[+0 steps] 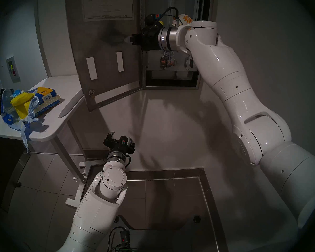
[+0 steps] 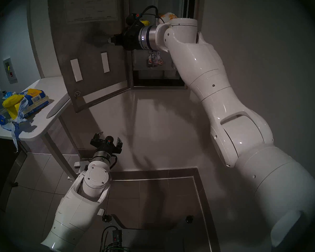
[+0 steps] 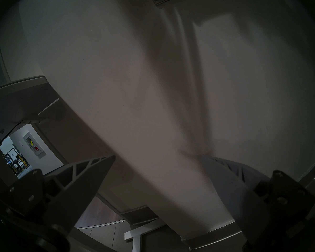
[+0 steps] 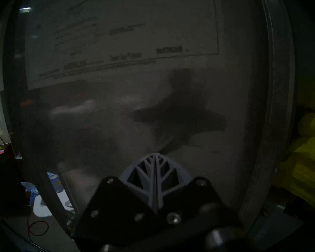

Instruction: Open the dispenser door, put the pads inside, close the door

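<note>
Right gripper pinched shut, empty, tips at the open door — could skid on steel. Left gripper spread, idle — yellow pads already inside.

steel dispenser door swung open – white sheet on its back; yellow pads stacked inside.

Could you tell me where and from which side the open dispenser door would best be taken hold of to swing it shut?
Probably the door's free left edge, near the latch at its lower corner, farthest from the hinge on the right. It is a thin flat panel swung out toward the robot, so the open left pincer could straddle that edge from the left. The shut right pincer can only push.
</note>
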Controlling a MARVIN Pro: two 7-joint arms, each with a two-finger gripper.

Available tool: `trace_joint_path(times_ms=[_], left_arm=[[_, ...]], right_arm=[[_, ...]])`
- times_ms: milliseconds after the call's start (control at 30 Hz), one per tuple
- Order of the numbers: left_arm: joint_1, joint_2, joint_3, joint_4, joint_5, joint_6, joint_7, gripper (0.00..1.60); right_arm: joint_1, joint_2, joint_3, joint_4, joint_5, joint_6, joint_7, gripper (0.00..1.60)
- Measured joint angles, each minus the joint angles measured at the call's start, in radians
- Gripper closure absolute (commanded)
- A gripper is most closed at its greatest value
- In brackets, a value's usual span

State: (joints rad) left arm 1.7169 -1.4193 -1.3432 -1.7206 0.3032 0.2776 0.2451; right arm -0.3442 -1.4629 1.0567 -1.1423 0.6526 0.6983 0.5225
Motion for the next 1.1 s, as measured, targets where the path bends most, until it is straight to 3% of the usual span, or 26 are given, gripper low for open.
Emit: trace_joint_path(times_ms=[567, 800, 1100], left_arm=[[0.000, 0.000, 0.000, 0.000, 0.000, 0.000, 0.001, 0.00], [0.000, 0.001, 0.001, 0.000, -0.001, 0.000, 0.001, 0.00], [0.000, 0.001, 0.001, 0.000, -0.001, 0.000, 0.001, 0.00]], right_arm=[[0.031, -0.094, -0.028, 0.050, -0.089, -0.068, -0.144, 1.60], [0.053, -0.127, -0.068, 0.102, -0.154, -0.130, -0.217, 1.60], [0.064, -0.155, -0.090, 0.140, -0.180, -0.175, -0.241, 1.60]])
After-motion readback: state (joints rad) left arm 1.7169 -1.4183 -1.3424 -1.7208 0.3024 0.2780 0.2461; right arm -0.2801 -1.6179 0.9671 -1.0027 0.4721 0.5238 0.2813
